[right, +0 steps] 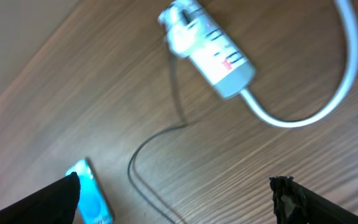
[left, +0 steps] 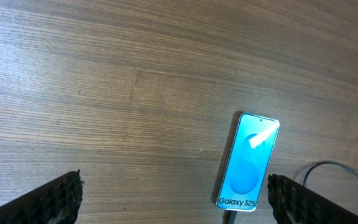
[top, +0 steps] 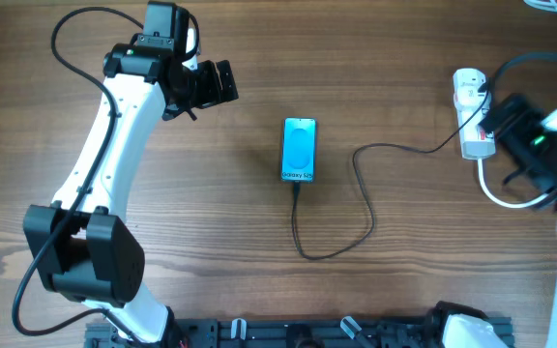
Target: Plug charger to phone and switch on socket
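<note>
Both finger pairs spread wide, empty: left gripper [left: 174, 198]; right gripper [right: 178, 194] near the socket [top: 471, 114] at the table [top: 395, 58]'s right. Phone [top: 299, 150] mid-table, charger [top: 395, 146] reaching it. We judge the socket light and skiddy: press the red switch [right: 227, 62] squarely.

Bare wooden table [top: 385, 58] is left open across the upper centre and left of the phone [top: 299, 149]. The lower centre is crossed by the charger [top: 369, 215] cable, looped from the phone's lower end toward the socket [top: 472, 114] at upper right. The right edge is narrowed by the thick white cord [top: 496, 196] below the socket.
</note>
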